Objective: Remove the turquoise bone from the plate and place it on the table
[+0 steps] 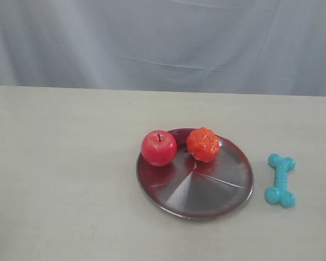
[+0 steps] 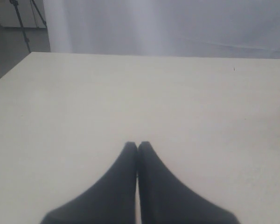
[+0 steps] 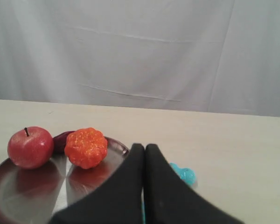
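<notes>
The bone lies on the worktop, just beside the plate. My left fingers and right fingers are pressed together, empty.

The wide, flat, pale beige-cream matte counter carries two things directly. A round, shallow, shiny metal plate with a dark reddish sheen sits right of the middle in the exterior view. Near its right rim, but not touching it, a small turquoise rubber dog-bone toy lies flat on the counter, its ribbed shaft running roughly front to back.
</notes>
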You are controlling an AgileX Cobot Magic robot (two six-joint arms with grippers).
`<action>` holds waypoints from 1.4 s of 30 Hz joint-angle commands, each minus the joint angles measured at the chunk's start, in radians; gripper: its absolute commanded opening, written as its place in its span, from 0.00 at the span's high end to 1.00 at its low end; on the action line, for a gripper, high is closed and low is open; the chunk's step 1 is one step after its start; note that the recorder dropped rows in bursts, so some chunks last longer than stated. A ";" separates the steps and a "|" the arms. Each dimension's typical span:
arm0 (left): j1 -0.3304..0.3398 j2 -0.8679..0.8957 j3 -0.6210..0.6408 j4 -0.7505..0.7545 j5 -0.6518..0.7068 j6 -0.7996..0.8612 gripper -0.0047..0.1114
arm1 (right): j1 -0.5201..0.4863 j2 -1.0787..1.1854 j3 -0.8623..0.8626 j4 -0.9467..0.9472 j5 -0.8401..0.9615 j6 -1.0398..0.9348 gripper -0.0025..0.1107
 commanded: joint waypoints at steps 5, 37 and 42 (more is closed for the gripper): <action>-0.008 -0.001 0.003 -0.001 -0.005 -0.004 0.96 | 0.005 -0.005 0.013 -0.006 0.012 0.013 0.98; -0.008 -0.001 0.003 -0.001 -0.005 -0.004 0.96 | 0.005 -0.005 0.013 -0.011 0.192 0.022 0.98; -0.008 -0.001 0.003 -0.001 -0.005 -0.004 0.96 | 0.005 -0.005 0.013 -0.011 0.192 0.022 0.98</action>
